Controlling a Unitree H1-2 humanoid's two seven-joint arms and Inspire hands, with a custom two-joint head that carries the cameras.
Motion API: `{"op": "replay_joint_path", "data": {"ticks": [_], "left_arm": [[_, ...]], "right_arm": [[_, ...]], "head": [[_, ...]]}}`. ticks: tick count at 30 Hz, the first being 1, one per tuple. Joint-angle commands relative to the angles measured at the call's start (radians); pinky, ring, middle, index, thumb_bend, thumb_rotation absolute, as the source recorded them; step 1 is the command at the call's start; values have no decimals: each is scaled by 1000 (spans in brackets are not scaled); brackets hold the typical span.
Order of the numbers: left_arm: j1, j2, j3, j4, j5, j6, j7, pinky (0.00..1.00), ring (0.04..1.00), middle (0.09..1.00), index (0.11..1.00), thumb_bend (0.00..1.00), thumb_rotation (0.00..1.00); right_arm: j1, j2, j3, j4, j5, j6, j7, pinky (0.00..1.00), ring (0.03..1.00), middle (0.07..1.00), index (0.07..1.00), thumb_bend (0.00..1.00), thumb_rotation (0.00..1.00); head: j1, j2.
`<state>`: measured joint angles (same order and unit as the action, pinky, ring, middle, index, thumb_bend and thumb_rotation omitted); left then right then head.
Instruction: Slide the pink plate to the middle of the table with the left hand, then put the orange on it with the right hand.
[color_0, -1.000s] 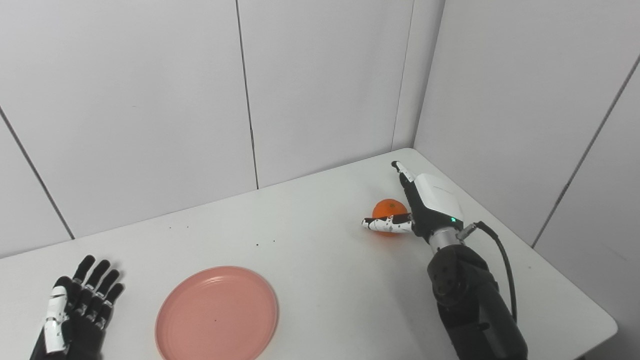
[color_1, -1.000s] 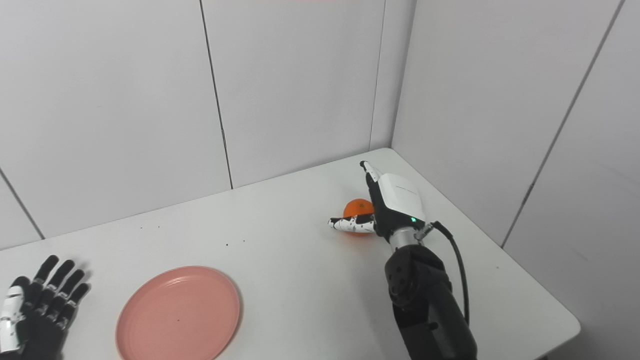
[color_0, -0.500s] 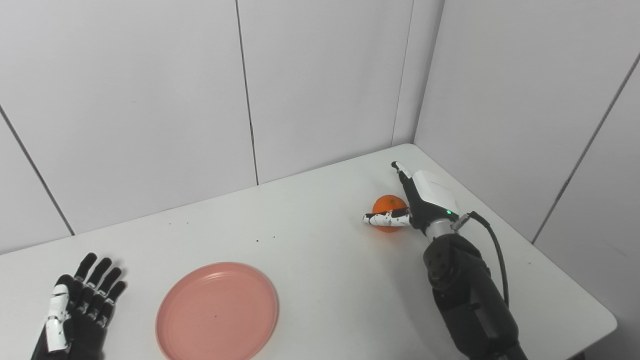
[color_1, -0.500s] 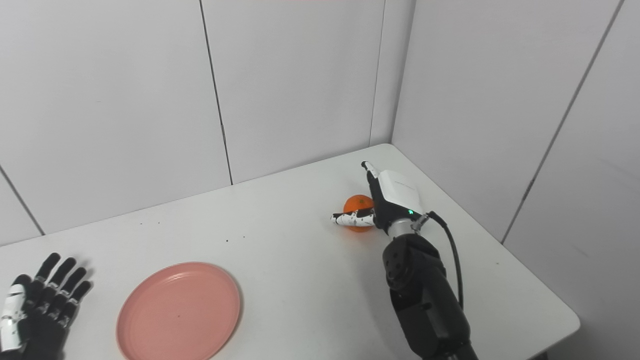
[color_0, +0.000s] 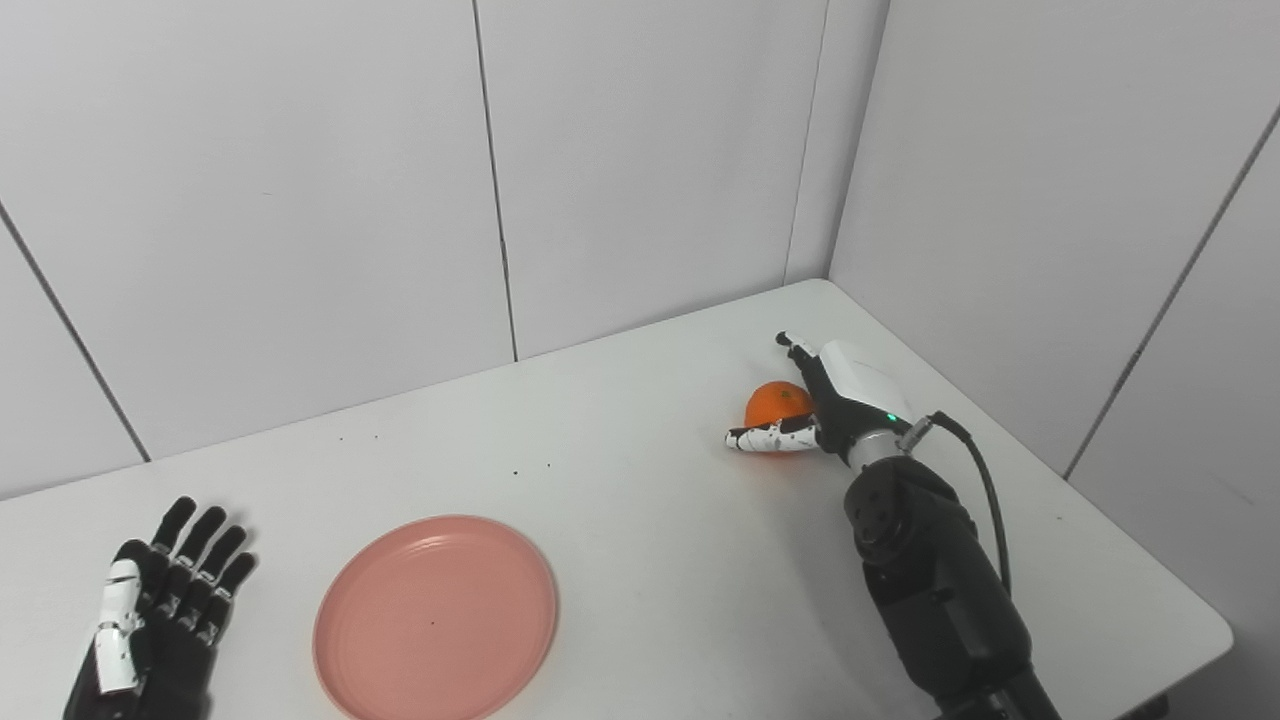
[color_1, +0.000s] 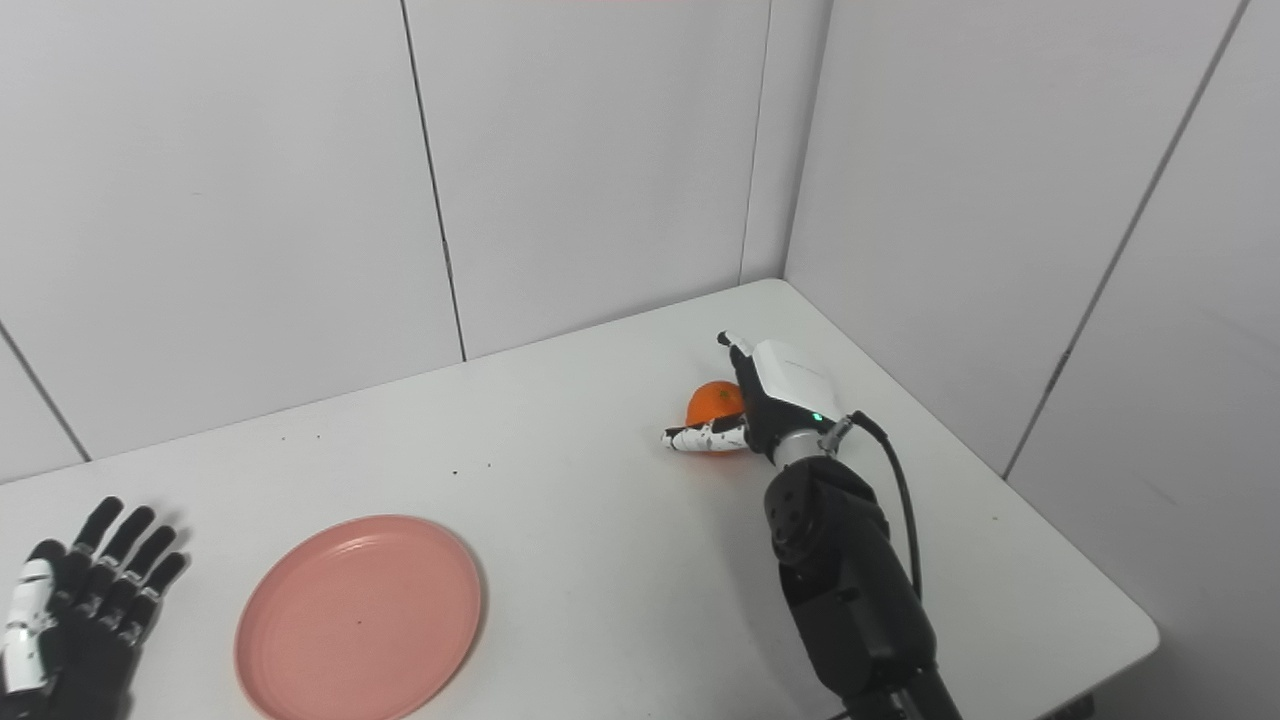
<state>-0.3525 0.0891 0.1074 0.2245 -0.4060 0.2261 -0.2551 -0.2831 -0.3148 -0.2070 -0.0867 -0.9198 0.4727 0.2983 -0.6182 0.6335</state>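
Right hand (color_0: 822, 405) lower than a second ago, fingers curling around orange (color_0: 775, 402), grip not yet closed. Left hand (color_0: 160, 620) released, flat on bench (color_0: 650, 540). Plate (color_0: 436, 618) awaits.

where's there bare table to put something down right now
Widest bare stretch: between the pink plate and the orange. Also bare: behind the plate toward the wall. Crowded spots: around the right hand at the orange, and left hand beside the plate.

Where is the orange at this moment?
In the left eye view, the orange lies on the table at the far right, near the wall corner, with the right robot hand cupped around it, well away from the pink plate.
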Motion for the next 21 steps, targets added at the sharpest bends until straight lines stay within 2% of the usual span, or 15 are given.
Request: {"op": "replay_joint_path", "data": {"ticks": [1, 5, 8, 14, 20, 21], "left_arm": [[6, 1, -5, -3, 7, 26, 4, 935, 930, 939, 927, 340, 1000], [7, 0, -5, -8, 6, 29, 6, 932, 928, 938, 925, 340, 1000], [9, 1, -9, -13, 10, 30, 5, 932, 932, 942, 930, 343, 1000], [11, -4, -6, -17, 10, 32, 15, 930, 925, 937, 927, 345, 1000], [11, -3, -9, -17, 14, 33, 17, 928, 925, 936, 925, 348, 1000], [11, -3, -9, -17, 13, 33, 17, 929, 927, 936, 925, 347, 1000]], "right_arm": [[-41, -26, -8, -18, -18, -3, 1, 720, 849, 884, 892, 917, 430], [-45, -22, -17, -16, -38, -3, 31, 715, 846, 891, 889, 922, 432], [-50, -13, -35, -20, -70, -3, 84, 708, 850, 898, 890, 918, 433], [-52, -17, -41, -19, -94, -3, 121, 752, 861, 896, 879, 915, 392], [-60, -3, -68, -15, -100, -3, 146, 641, 791, 841, 853, 889, 310], [-61, -2, -71, -13, -88, -3, 139, 616, 756, 813, 830, 880, 271]], "head": [[2, 1], [8, 4], [11, 6], [13, 6], [17, 8], [18, 8]]}}
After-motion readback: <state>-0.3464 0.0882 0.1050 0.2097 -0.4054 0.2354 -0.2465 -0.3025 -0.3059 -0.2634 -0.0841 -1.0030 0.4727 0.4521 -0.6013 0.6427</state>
